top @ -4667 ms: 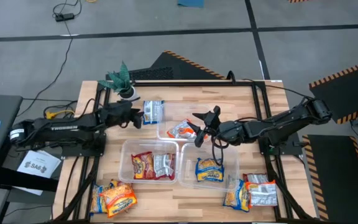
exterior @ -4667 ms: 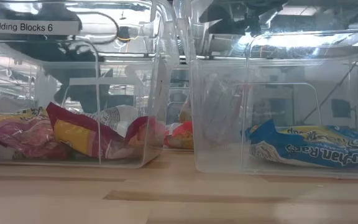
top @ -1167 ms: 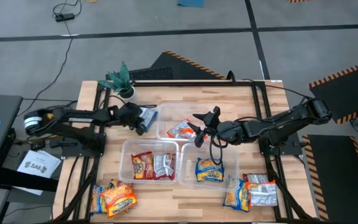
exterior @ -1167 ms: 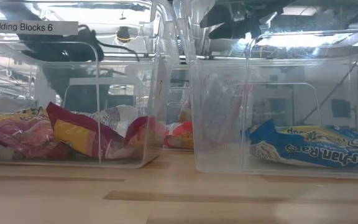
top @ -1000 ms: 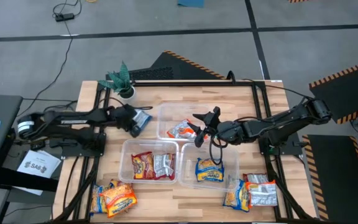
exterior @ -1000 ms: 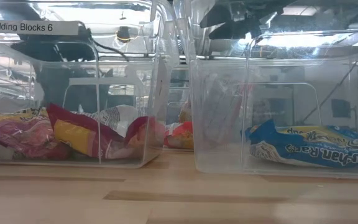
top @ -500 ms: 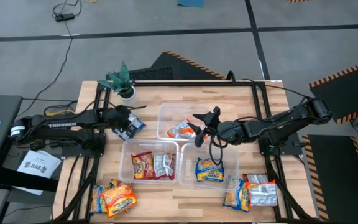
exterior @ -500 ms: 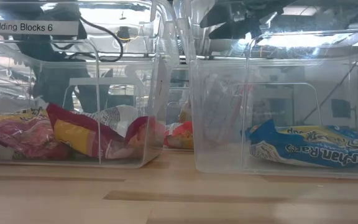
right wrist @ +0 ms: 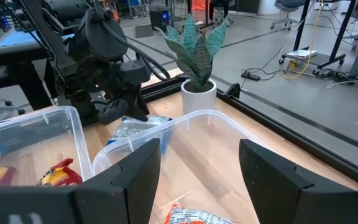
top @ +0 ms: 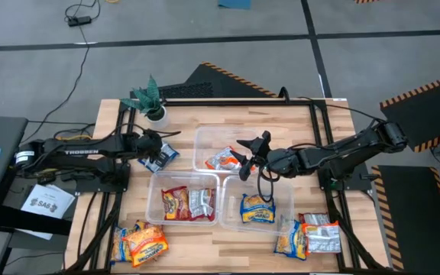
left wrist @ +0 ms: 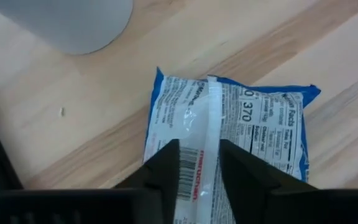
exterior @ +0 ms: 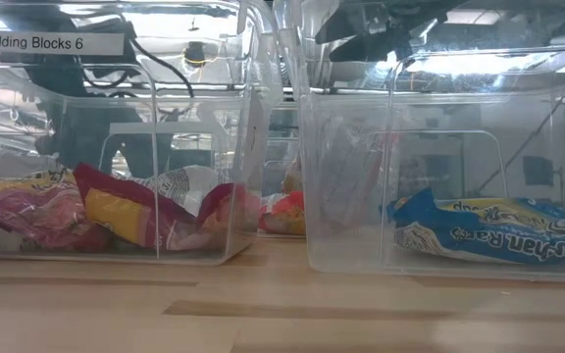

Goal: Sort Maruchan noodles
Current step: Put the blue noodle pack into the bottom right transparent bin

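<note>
A blue-and-white packet (left wrist: 229,130) is lying on the table (top: 289,114) beside the tubs, below the left gripper (left wrist: 197,165) — fingers slightly parted, no clear grip. The right gripper (top: 244,156) is being held partly open, empty, over the far tub (top: 205,136).

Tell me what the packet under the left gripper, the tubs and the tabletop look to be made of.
Packet: thin glossy plastic film, by its crinkles, sheen and centre seam.
Tubs: clear rigid plastic; contents show through the walls.
Tabletop: pale wood, probably butcher-block, by its grain and plank lines.
</note>
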Tool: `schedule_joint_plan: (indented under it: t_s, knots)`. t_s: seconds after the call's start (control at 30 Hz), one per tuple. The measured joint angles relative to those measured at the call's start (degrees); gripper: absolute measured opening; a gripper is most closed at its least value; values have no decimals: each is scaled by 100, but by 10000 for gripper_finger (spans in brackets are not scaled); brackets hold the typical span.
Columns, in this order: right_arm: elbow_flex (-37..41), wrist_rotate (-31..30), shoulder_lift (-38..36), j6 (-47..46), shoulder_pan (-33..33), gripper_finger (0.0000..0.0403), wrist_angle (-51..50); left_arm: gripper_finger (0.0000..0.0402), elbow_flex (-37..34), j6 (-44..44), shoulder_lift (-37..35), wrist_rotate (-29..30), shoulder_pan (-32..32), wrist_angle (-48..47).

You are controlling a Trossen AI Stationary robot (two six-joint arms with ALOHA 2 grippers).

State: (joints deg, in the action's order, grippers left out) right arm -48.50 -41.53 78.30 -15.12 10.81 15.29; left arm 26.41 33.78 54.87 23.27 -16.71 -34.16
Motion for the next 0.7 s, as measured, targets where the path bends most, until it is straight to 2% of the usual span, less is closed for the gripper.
schedule_joint_plan:
  t_s: [0.4, 0.57, 0.7]
  knots:
    - [-1, 2, 0, 1, -9, 240, 0, 241, 4, -7, 31, 55, 2, 16]
    - [-1, 1, 0, 1, -9, 240, 0, 277, 4, -2, 31, 55, 2, 18]
    - [1, -1, 0, 1, -9, 240, 0, 289, 4, -4, 36, 13, 2, 20]
